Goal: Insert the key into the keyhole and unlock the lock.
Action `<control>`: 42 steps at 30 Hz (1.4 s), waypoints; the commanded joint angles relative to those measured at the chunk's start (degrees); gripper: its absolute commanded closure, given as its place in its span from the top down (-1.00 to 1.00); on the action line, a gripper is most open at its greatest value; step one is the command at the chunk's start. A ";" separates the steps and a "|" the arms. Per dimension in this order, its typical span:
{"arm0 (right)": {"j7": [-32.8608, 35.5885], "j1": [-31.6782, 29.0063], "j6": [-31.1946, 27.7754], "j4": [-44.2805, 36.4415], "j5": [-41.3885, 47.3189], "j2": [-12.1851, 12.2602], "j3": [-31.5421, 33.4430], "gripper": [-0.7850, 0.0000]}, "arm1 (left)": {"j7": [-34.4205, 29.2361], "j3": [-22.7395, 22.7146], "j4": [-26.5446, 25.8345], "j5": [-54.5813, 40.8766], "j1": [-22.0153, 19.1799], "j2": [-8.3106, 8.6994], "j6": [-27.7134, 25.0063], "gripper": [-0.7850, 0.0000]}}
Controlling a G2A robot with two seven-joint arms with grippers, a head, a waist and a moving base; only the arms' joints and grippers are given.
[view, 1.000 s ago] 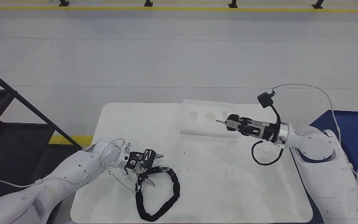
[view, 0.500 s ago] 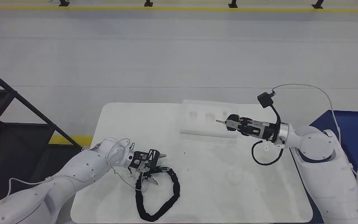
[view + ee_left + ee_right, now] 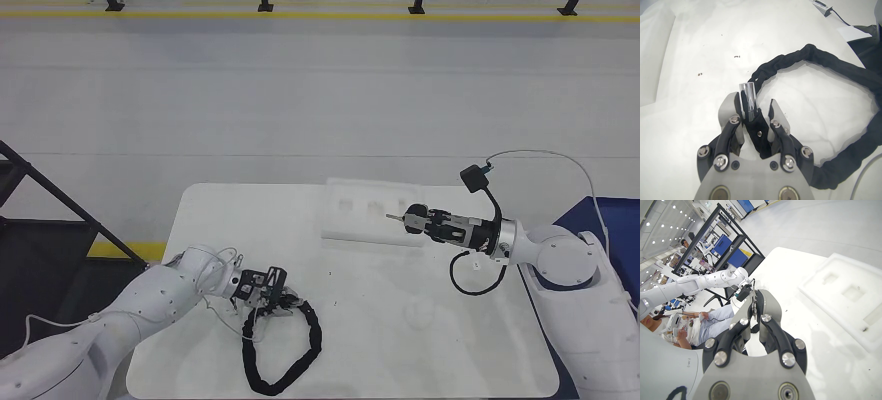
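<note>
A black fabric-sleeved chain lock lies in a loop at the table's front left. Its chrome cylinder end stands between the fingers of my left gripper, pressed against one pad, with an open gap to the other. From above, the left gripper sits at the loop's upper end. My right gripper hovers over the table's back right, shut on the key, whose metal blade pokes out toward the left. The key's head is pinched between the right pads.
A white foam tray with square recesses lies at the table's back middle, under the key's tip. The white table has bare room at its front right. A black rack stands left of the table.
The left gripper's fingers have drawn together around the lock's cylinder end and the wrist has shifted slightly right. The right arm with the key has stayed still.
</note>
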 commanded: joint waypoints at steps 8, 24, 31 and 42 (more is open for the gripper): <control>0.00 0.00 0.00 0.00 0.00 0.00 0.00 -1.00 | 2.18 -1.35 -1.47 -0.06 -0.95 0.63 -2.40 -1.00; 1.96 0.05 6.48 -2.58 -3.82 0.26 -1.51 -1.00 | -1.14 -12.57 -20.19 -14.79 -1.90 7.08 -5.50 -1.00; 6.28 0.20 15.63 -9.46 -5.36 0.72 -2.81 -1.00 | -5.00 -17.31 -25.37 -19.65 -0.84 8.04 -3.80 -1.00; 6.73 -1.63 20.35 -16.87 -7.67 1.44 -2.07 -1.00 | -8.68 -16.36 -26.60 -17.68 -2.44 4.28 3.54 -1.00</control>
